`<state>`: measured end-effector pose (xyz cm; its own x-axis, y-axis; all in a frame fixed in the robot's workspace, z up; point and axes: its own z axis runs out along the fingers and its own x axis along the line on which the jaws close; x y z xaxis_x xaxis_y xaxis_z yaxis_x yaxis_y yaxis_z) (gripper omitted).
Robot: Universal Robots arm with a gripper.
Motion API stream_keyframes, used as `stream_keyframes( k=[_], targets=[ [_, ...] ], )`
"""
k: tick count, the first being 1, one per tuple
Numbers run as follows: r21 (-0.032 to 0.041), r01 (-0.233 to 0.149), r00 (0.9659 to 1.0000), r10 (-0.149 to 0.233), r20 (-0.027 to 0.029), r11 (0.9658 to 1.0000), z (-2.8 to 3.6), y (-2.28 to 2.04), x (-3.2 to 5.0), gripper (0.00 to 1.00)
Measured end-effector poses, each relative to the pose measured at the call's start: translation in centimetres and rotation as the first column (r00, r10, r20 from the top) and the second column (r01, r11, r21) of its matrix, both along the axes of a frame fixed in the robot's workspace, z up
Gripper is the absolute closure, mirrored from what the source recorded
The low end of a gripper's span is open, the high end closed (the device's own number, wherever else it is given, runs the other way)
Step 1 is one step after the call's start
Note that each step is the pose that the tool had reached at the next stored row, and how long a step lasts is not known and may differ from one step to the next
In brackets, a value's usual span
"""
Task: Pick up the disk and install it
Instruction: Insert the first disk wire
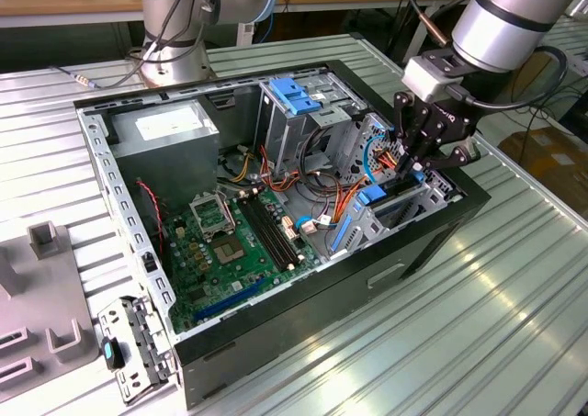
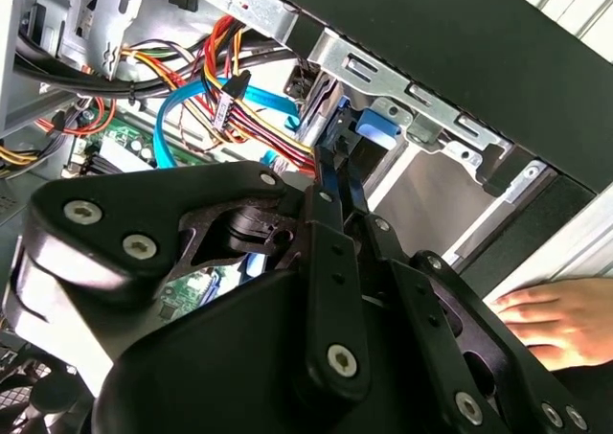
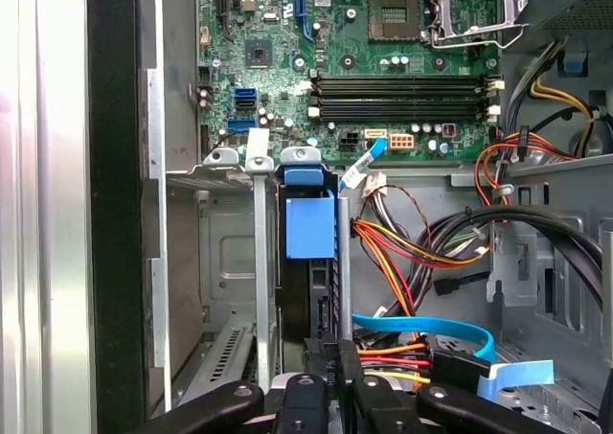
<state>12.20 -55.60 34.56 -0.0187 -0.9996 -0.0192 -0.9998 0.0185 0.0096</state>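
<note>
The robot arm's gripper [image 1: 424, 159] is reaching into the open computer case [image 1: 276, 320] lying on a slatted metal table [image 1: 478, 315], its fingers [image 3: 337, 376] closing on the edge of the disk [image 3: 308, 262]. The disk is standing on edge in the drive bay [image 3: 215, 262] at the case's corner on the exterior view's right, its blue tab [image 3: 310, 221] facing the motherboard [image 3: 383, 60]. In the second wrist view, a person's hand [image 2: 560, 321] is resting just outside the case wall.

Ribbed metal table [image 1: 478, 324]; open computer case [image 1: 303, 315], grey fixture [image 1: 41, 315] on it.
</note>
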Motion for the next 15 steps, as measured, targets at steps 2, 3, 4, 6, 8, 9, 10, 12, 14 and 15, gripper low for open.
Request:
stream_keyframes(
  k=[2,3,4,6,8,9,10,12,14,15],
  targets=[
    [-0.0001,0.0,1.0,0.0,0.0,1.0,-0.11,0.0,0.0,0.83],
    [-0.0001,0.0,1.0,0.0,0.0,1.0,-0.17,0.0,0.0,0.83],
    [0.0001,0.0,1.0,0.0,0.0,1.0,-0.32,0.0,0.0,0.83],
    [0.0,0.0,1.0,0.0,0.0,1.0,-0.54,0.0,0.0,0.83],
    [-0.0003,0.0,1.0,0.0,0.0,1.0,-0.58,0.0,0.0,0.83],
    [-0.0001,0.0,1.0,0.0,0.0,1.0,-0.6,0.0,0.0,0.83],
    [0.0005,0.0,1.0,0.0,0.0,1.0,-0.63,0.0,0.0,0.83],
    [0.0003,0.0,1.0,0.0,0.0001,1.0,-0.63,0.0,0.0,0.83],
    [0.0013,0.0,1.0,0.0,0.0002,1.0,-0.57,0.0,0.0,0.82],
    [0.0011,0.0,1.0,0.0,0.0002,1.0,-0.33,0.0,0.0,0.76]
  ],
)
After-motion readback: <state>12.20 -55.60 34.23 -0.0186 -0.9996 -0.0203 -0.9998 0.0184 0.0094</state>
